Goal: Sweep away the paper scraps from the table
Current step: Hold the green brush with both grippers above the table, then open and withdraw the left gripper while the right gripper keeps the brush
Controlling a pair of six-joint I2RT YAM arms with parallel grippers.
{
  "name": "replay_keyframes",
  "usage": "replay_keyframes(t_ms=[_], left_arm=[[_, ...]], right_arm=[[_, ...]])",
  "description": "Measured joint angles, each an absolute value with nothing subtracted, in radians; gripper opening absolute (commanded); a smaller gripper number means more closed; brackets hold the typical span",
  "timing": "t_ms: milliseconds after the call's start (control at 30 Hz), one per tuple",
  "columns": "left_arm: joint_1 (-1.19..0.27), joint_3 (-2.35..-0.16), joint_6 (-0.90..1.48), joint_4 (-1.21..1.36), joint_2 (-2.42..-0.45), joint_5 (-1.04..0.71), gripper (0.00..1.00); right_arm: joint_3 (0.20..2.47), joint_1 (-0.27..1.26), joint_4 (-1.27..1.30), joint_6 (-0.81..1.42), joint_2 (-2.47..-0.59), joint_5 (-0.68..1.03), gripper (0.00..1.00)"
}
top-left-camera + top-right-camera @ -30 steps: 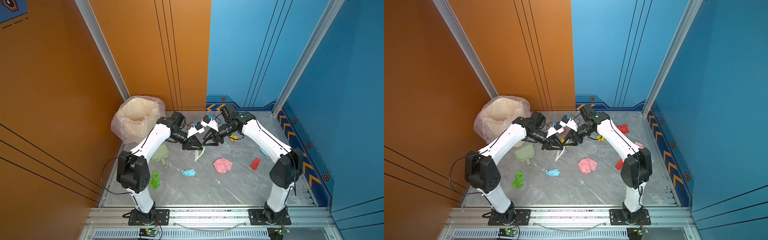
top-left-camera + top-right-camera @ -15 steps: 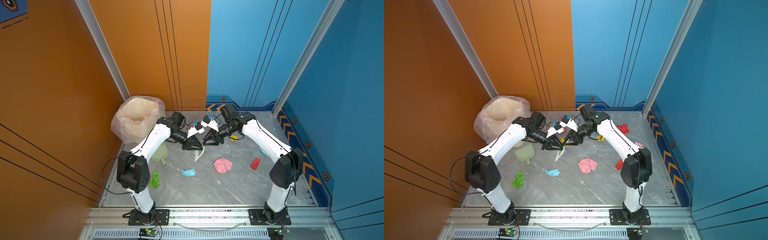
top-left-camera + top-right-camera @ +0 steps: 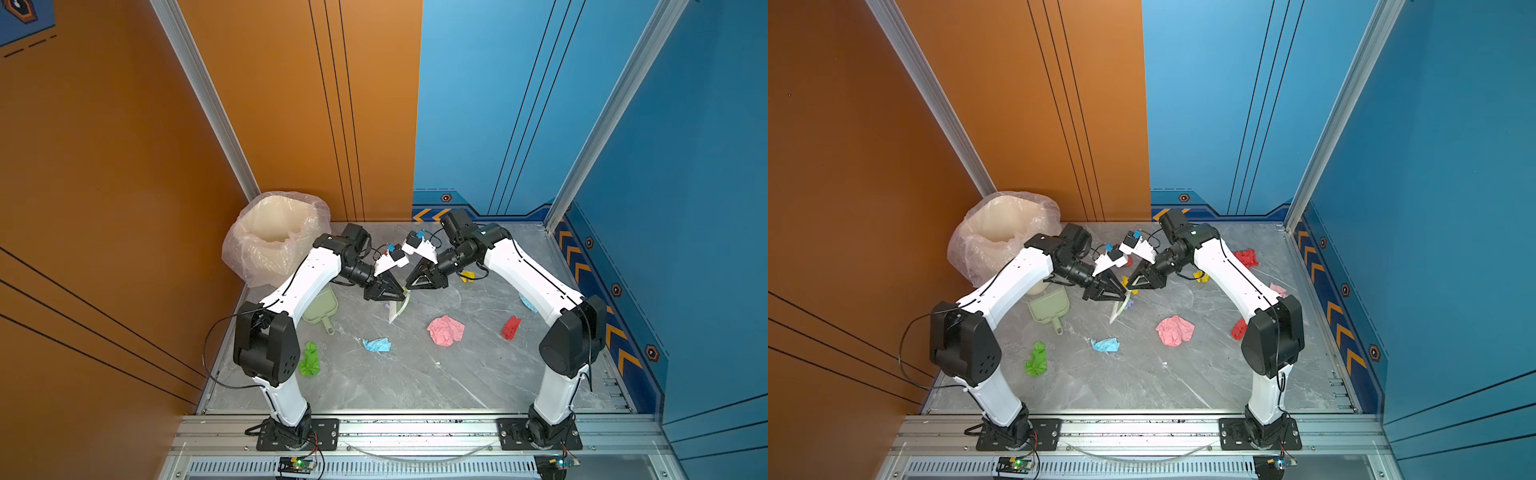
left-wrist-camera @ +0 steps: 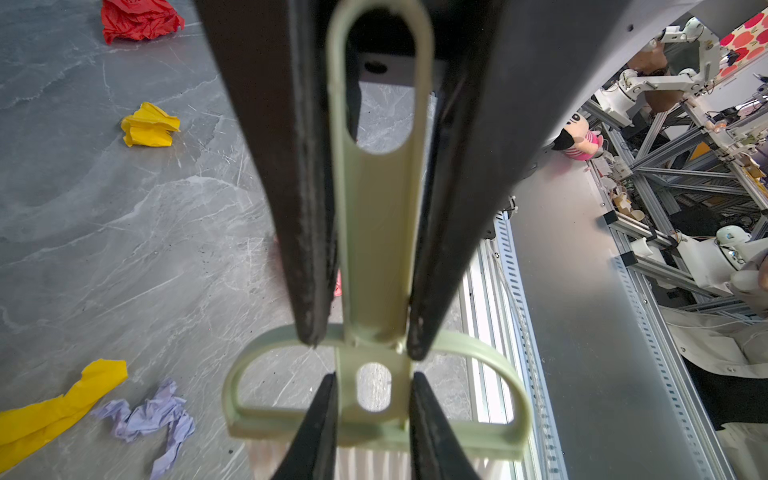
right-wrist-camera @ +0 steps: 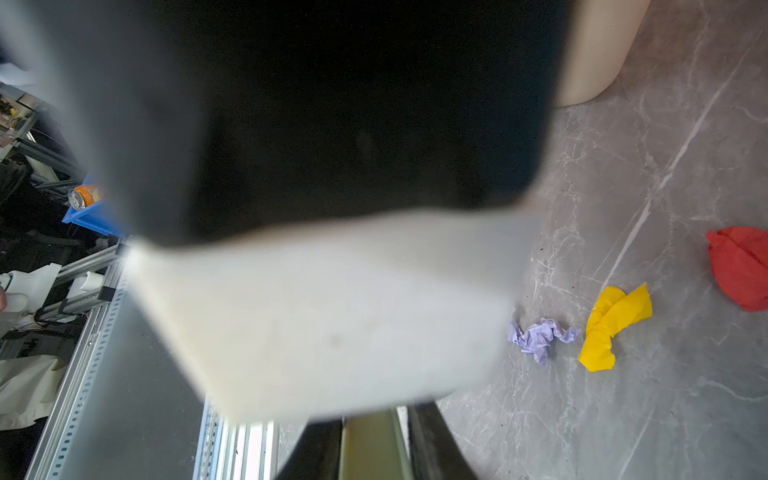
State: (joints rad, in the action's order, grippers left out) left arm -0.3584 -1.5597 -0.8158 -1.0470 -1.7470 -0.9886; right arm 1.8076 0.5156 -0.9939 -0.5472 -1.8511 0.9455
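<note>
Top views, bin [image 3: 253, 257]: we see it plastic-lined at the far left corner of the counter [image 3: 415, 386], dustpan [image 3: 322, 307] flat beside it.
Left fingers [image 4: 309, 270]: clenched on the brush [image 4: 376, 249] handle.
Right fingers [image 4: 430, 432]: grasping that brush farther from the bristles, on its handle.
Brush bristles: we cannot tell whether they touch the counter.
Paper scraps: loose on the counter; green scrap [image 3: 309, 359], light blue scrap [image 3: 377, 344], pink scrap [image 3: 445, 330], red scrap [image 3: 511, 327].
</note>
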Motion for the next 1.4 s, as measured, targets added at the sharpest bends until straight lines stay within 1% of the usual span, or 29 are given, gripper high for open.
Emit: replay_keyframes(t_ms=[100, 267, 333, 500, 733, 767, 800, 1167, 1400], left_arm=[[-0.355, -1.56, -0.823, -1.048, -1.747, -0.987, 0.11], [-0.352, -1.56, -0.823, -1.048, -1.747, -0.98, 0.2], [-0.352, -1.56, -0.823, -1.048, -1.747, -0.98, 0.3], [-0.35, -1.56, -0.823, -1.049, -1.747, -0.968, 0.45], [-0.348, -1.562, -0.818, -1.056, -1.747, -0.942, 0.55], [-0.348, -1.563, -0.818, -1.056, -1.747, -0.937, 0.93], [-0.348, -1.564, -0.818, -1.056, -1.747, -0.934, 0.98], [-0.332, -1.564, -0.742, -1.021, -1.744, -0.84, 0.98], [-0.297, -1.486, -0.662, -0.944, -1.678, -0.765, 0.98]], right_arm=[[1.822, 0.516, -1.005, -0.55, -1.862, 0.947, 0.11], [1.83, 0.516, -1.007, -0.551, -1.872, 0.95, 0.03], [1.832, 0.516, -1.007, -0.551, -1.872, 0.95, 0.0], [1.832, 0.516, -1.011, -0.551, -1.873, 0.944, 0.0], [1.833, 0.516, -1.013, -0.551, -1.878, 0.937, 0.0], [1.833, 0.516, -1.013, -0.551, -1.878, 0.937, 0.0], [1.833, 0.516, -1.013, -0.551, -1.878, 0.937, 0.0], [1.831, 0.517, -1.013, -0.558, -1.878, 0.911, 0.0], [1.804, 0.514, -1.011, -0.563, -1.863, 0.902, 0.0]])
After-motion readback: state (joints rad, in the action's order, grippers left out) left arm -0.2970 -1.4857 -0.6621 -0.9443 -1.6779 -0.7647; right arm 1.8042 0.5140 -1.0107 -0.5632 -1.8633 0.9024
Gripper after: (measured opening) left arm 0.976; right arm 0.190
